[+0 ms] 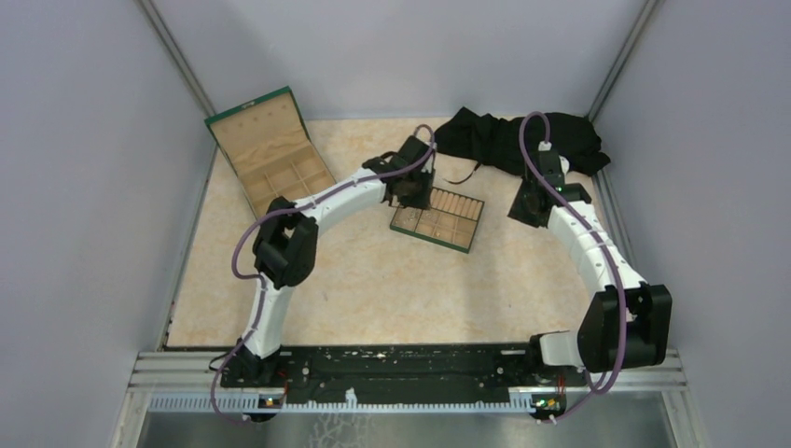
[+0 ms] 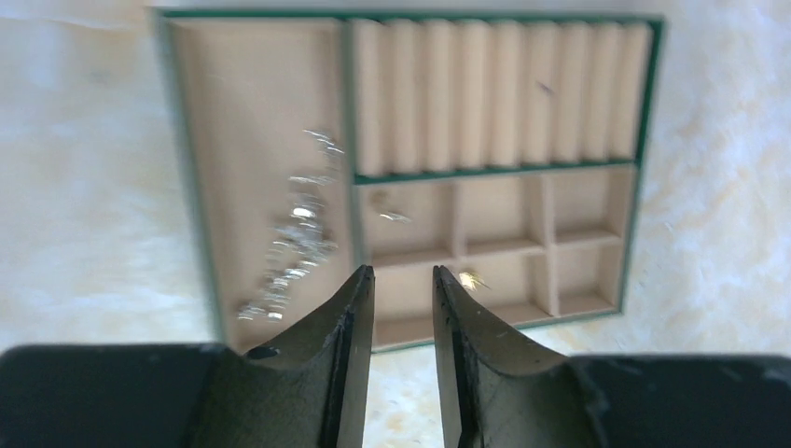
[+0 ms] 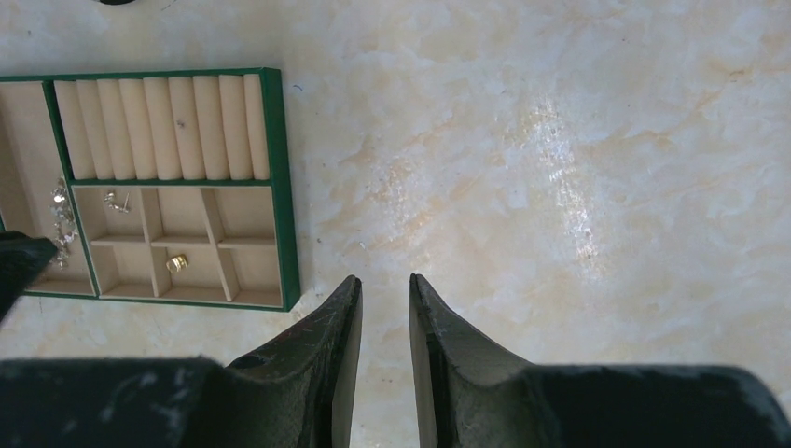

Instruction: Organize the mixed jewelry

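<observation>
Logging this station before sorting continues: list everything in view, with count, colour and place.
jewelry tray: one, tan with green rim, table centre
padded rolls: one row, tan, tray's wide section
silvery pieces: cluster, too blurred to count, tray's long side compartment
small silvery piece: one, small compartment beside the long one
gold piece: one, small compartment in the next row
second box: one, pale wood, green rim, far left
black cloth: one, far right
table: one, beige marbled
left arm: white and black
right arm: white and black
left gripper: black, open, above tray
right gripper: black, open, above bare table
</observation>
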Controlling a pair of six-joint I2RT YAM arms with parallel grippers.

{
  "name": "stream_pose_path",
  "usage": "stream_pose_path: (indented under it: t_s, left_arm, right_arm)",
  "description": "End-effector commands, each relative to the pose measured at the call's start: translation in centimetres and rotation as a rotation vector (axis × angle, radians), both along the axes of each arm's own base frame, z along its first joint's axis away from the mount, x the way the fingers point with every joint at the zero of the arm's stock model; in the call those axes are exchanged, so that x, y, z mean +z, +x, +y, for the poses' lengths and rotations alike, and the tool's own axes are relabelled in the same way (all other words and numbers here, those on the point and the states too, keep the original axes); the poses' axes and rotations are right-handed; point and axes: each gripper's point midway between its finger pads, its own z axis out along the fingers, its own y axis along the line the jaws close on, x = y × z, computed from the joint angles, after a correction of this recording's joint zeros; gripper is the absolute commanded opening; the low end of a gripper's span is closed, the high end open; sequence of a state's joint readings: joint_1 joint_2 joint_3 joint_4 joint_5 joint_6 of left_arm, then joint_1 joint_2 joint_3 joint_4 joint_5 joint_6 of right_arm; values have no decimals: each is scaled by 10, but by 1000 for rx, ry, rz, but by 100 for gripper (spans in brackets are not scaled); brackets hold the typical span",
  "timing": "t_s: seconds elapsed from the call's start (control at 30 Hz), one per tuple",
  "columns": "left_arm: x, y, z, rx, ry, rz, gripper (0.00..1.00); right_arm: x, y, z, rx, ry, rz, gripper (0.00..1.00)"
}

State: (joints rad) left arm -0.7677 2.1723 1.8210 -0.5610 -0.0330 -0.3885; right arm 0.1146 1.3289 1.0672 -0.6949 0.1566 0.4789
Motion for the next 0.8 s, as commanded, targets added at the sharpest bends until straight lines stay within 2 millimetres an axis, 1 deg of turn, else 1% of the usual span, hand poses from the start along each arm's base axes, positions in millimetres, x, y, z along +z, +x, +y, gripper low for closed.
stream_pose_path:
  t_s: [0.0,0.03,0.13,0.23,0.3,0.37,0.47,0.6,0.67,0.77]
  left_arm:
    - [21,48,58,164,20,-63,37]
    - [18,56,70,191,34,-64,37]
    - [10,74,97,250,71,-67,38]
    - [2,89,121,294,115,-81,41]
    - [-2,98,132,306,137,-87,42]
    - [-7,104,140,300,157,-95,46]
    - [-16,108,143,267,181,-95,49]
    - [-35,105,144,233,203,-55,49]
    - [-41,103,152,280,226,-46,49]
    - [-41,104,157,307,196,-77,50]
  right_arm:
    - [19,19,1,2,11,-72,26]
    - [19,18,1,4,11,-70,26]
    - [19,19,2,7,11,-69,26]
    - [19,18,2,8,12,-62,26]
    - [19,18,2,8,11,-58,26]
    - [19,17,1,9,10,-55,26]
    - [19,17,1,7,6,-50,26]
    - [19,18,1,5,9,-48,26]
    - [20,19,2,5,12,-49,26]
    - [18,20,3,6,17,-44,26]
